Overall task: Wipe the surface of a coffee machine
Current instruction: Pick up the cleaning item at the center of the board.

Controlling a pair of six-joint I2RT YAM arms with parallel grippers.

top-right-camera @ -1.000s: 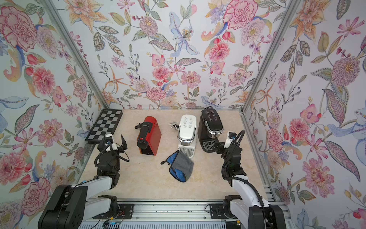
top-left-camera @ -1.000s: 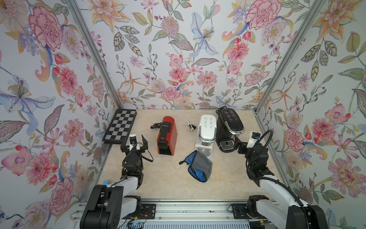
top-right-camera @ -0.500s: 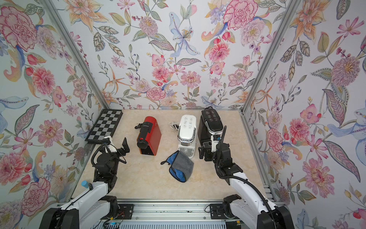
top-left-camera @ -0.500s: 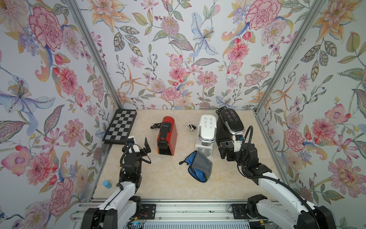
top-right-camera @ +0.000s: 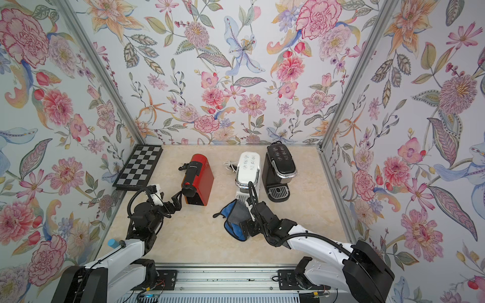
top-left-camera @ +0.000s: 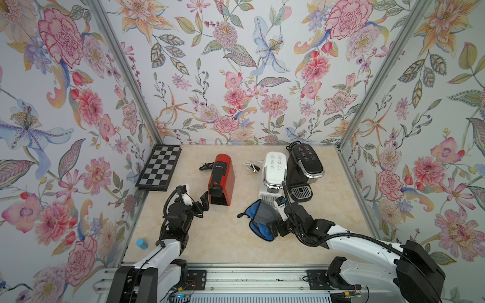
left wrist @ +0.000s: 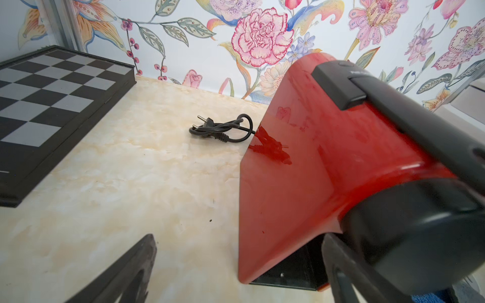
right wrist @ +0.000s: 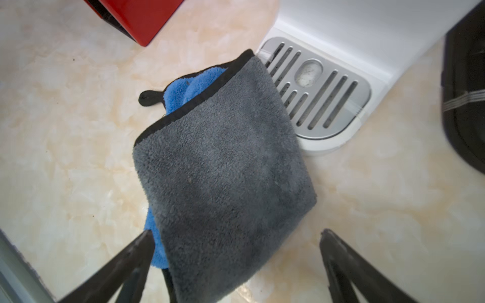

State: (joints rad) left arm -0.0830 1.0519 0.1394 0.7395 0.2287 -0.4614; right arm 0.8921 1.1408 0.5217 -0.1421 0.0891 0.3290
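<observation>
Three coffee machines stand at the back in both top views: red (top-left-camera: 220, 181), white (top-left-camera: 274, 170) and black (top-left-camera: 304, 168). A folded grey and blue cloth (top-left-camera: 259, 217) lies on the table, one corner resting on the white machine's drip tray (right wrist: 322, 99). My right gripper (top-left-camera: 273, 228) hovers open over the cloth's near edge; in the right wrist view the cloth (right wrist: 223, 162) lies between its fingers (right wrist: 236, 233). My left gripper (top-left-camera: 202, 204) is open at the red machine's front. In the left wrist view that machine's (left wrist: 328, 162) lower front corner sits between the open jaws (left wrist: 238, 238).
A chessboard (top-left-camera: 160, 168) lies at the back left against the wall. Black (left wrist: 220, 128) and white (top-left-camera: 252, 166) power cords lie behind the red and white machines. A small blue cylinder (top-left-camera: 142, 243) sits near the table's left edge. Flowered walls close in three sides.
Both arms have come down toward the table. The right gripper swung left to hover over the cloth. The left gripper reached down to the red machine's front. Both stayed open.
</observation>
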